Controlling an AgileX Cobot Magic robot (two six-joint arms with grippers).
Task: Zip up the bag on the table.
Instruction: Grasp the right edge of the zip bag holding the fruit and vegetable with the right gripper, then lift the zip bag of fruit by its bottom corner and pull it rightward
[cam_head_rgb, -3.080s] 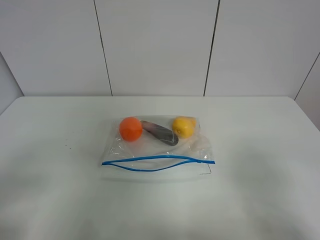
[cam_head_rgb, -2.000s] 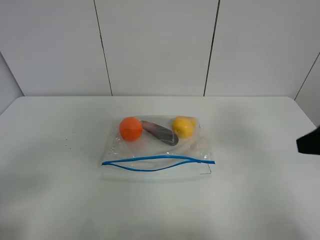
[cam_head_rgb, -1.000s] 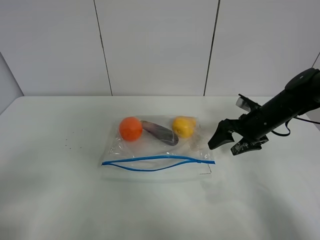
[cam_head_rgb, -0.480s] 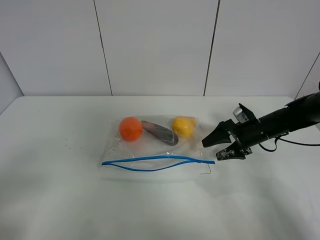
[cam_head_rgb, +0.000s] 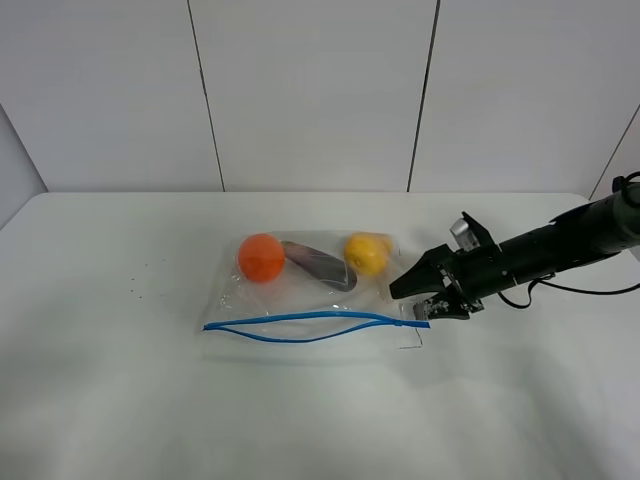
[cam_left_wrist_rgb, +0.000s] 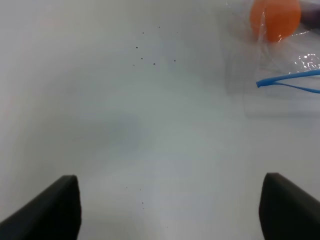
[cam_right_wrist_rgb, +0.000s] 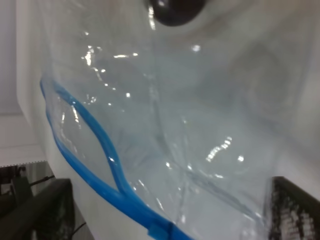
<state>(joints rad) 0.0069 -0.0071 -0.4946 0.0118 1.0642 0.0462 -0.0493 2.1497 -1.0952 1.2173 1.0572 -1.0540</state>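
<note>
**While the zip gapes, grip the strip, not the film**

Because the bag (cam_head_rgb: 315, 300) is thin, crinkly clear plastic, you should expect it to be light, limp and slippery. It will likely buckle or skate over the table (cam_head_rgb: 110, 400) rather than resist a push. It lies flat near the table's middle. The orange ball (cam_head_rgb: 261, 257), the dark oblong item (cam_head_rgb: 320, 266) and the yellow fruit (cam_head_rgb: 367, 253) weight its far side, so that edge should hold its place better than the near one.

Along the near edge the blue zip strip (cam_head_rgb: 315, 322) is parted in the middle and joined at both ends. It looks like the only fairly stiff part, so take hold there. Your right gripper (cam_head_rgb: 410, 303) has its jaws spread and sits just at the strip's right end, where the two tracks meet, which is a sensible place to pinch both together. Your left gripper (cam_left_wrist_rgb: 167, 210) is also spread, over the table and well apart from the strip's left end. Pinning that end would probably stop the bag sliding as you press along.
</note>
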